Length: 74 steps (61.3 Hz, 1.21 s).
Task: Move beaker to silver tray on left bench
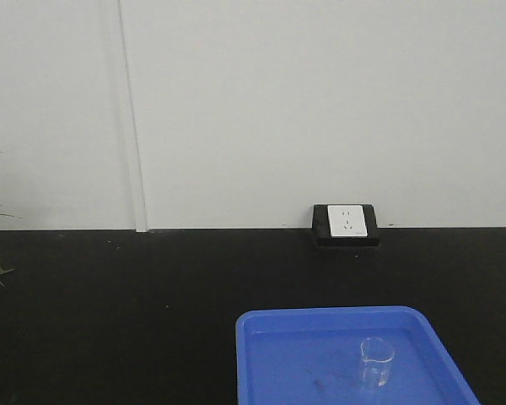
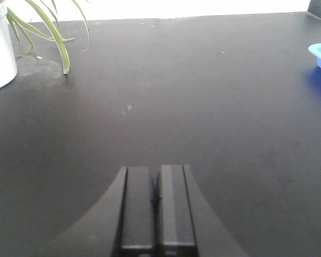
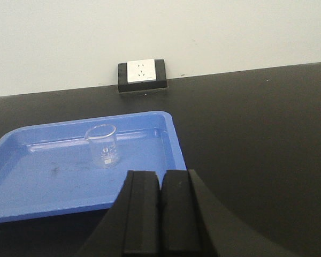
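Upright in the blue tray [image 3: 37, 176], the beaker [image 3: 102, 145] stands just ahead-left of the right gripper [image 3: 161, 175], its jaws together, as on the left gripper [image 2: 155, 170], so neither grasps it yet

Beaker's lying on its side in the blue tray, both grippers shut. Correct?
Not quite. The beaker stands upright, not on its side, as the right wrist view shows. The rest holds: it is in the blue tray, and the left gripper and right gripper are both shut.
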### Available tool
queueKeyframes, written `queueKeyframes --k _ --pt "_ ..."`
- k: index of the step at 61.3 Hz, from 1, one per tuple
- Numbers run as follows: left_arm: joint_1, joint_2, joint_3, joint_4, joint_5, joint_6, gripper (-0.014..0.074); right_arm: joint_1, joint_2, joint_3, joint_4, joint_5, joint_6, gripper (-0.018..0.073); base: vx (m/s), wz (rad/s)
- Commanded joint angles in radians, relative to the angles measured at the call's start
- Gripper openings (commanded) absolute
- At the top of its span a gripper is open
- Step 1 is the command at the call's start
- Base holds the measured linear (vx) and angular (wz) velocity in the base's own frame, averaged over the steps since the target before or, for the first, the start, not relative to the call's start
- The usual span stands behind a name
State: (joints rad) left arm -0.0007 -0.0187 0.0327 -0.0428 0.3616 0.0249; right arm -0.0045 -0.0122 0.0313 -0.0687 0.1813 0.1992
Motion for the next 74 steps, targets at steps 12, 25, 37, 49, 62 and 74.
queueKeyframes --k 12,25,37,49,62,74 --pt "-0.004 -0.009 0.02 -0.008 -0.079 -0.001 0.0001 -0.005 -0.01 0.005 -0.006 -0.085 -0.012 -0.0011 0.0 0.0" --pt "-0.004 -0.009 0.02 -0.008 -0.079 -0.001 0.0001 -0.005 -0.01 0.005 -0.006 -0.085 -0.012 -0.0011 0.0 0.0" --pt "-0.004 -0.009 0.02 -0.008 -0.079 -0.001 0.0001 -0.005 -0.01 0.005 -0.006 -0.085 -0.012 -0.0011 0.0 0.0" --pt "-0.004 -0.009 0.02 -0.008 -0.079 -0.001 0.0001 -0.005 -0.01 0.005 -0.006 -0.092 -0.012 -0.0011 0.0 0.0" --pt "-0.004 -0.008 0.02 -0.008 -0.079 -0.001 0.0001 -0.005 -0.01 0.005 -0.006 -0.094 -0.015 -0.0011 0.0 0.0" --pt "-0.004 -0.008 0.02 -0.008 -0.079 -0.001 0.0001 -0.005 -0.01 0.005 -0.006 -0.212 -0.014 -0.0011 0.0 0.0"
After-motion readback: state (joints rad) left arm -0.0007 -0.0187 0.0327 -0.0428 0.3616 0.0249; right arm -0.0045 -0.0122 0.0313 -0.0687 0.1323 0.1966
